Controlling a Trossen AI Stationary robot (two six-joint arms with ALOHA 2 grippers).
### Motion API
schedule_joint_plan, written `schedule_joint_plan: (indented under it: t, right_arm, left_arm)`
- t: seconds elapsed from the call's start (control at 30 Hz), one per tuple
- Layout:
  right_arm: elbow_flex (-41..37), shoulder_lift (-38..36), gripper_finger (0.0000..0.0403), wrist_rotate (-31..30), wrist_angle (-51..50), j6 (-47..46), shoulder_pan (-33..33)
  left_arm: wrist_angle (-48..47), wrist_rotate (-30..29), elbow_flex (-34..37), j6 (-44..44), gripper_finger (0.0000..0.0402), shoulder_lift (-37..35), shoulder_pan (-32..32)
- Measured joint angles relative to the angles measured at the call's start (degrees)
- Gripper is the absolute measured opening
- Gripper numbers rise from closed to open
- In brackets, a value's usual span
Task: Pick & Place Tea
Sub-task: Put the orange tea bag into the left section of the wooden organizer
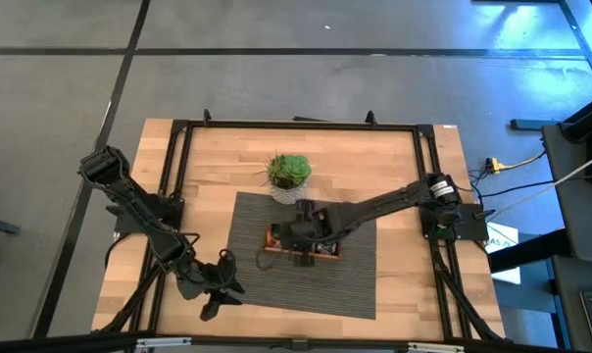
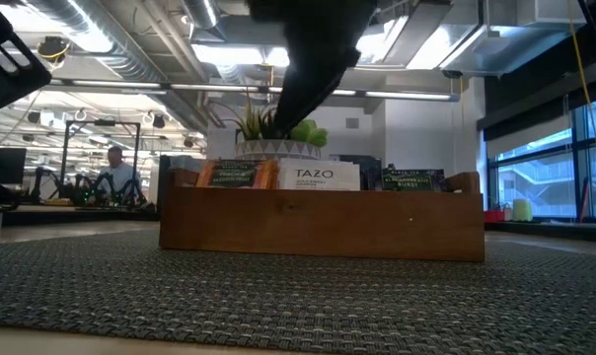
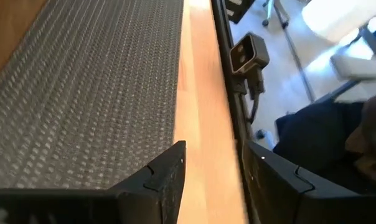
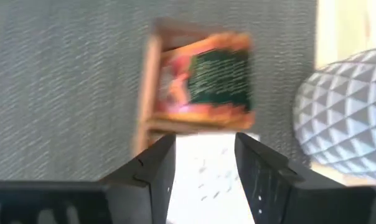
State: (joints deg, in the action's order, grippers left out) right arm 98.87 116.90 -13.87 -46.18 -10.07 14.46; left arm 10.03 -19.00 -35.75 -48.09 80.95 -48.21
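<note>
My right claw [image 1: 298, 238] sits over the wooden tray [image 2: 323, 225], mid-mat. Fingers [image 4: 152, 176] apart, nothing between them; the white tea sachets [image 4: 206, 171] lie below the gap and the orange ones [image 4: 203, 81] just past the tips.

The tea is in the tray, standing on edge in three groups: orange [image 2: 239, 174], white marked TAZO [image 2: 320, 177], dark [image 2: 413, 179]. The tops poke above the tray wall.

Edges: the tray rests on the grey ribbed mat [image 1: 276, 284], which lies on the wooden counter [image 1: 213, 162]. There's open mat on the near side of the tray and toward my left arm. A black frame rail [image 1: 296, 125] runs round the counter edges.

In the way: the plant pot [image 1: 289, 176] stands just behind the tray, close to my right arm's wrist. In the right wrist view its white faceted wall [image 4: 347, 118] is just beside the tray end, so it's tight on that side.

My left claw [image 1: 216, 294] hovers at the near left corner of the mat, well apart from the tray. Its fingers [image 3: 160, 180] are spread and hold nothing. Below it are the mat edge, a bare counter strip and the rail, with a small camera box [image 3: 249, 53] clamped past the rail.

A person [image 2: 116, 173] sits far off in the room behind, clear of the counter.
</note>
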Motion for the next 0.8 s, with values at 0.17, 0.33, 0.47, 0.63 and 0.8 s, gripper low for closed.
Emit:
schedule_joint_plan:
  t: [0.17,0.33,0.47,0.63,0.8]
  right_arm:
    - [-1.6,-4.0,0.0166,0.9,-2.5,-0.4,3.6]
    - [-15.5,-13.3,0.0166,0.9,7.3,-5.7,6.3]
    - [-30.9,-25.1,0.0166,0.3,23.6,-9.2,8.9]
    - [-47.6,-40.7,0.0166,-7.2,40.3,-8.7,14.0]
    - [-61.7,-54.2,0.0166,-10.6,44.2,-13.9,19.2]
  left_arm:
    - [1.0,-1.8,0.0,6.2,0.0154,0.0,0.0]
    - [7.1,-5.0,0.0,14.6,0.0151,-1.6,0.3]
    - [16.8,0.3,2.3,24.9,0.0152,-4.7,2.9]
    - [28.5,7.1,12.1,30.4,0.0154,-11.2,9.0]
    - [43.3,6.3,24.2,33.1,0.0151,-20.0,11.6]
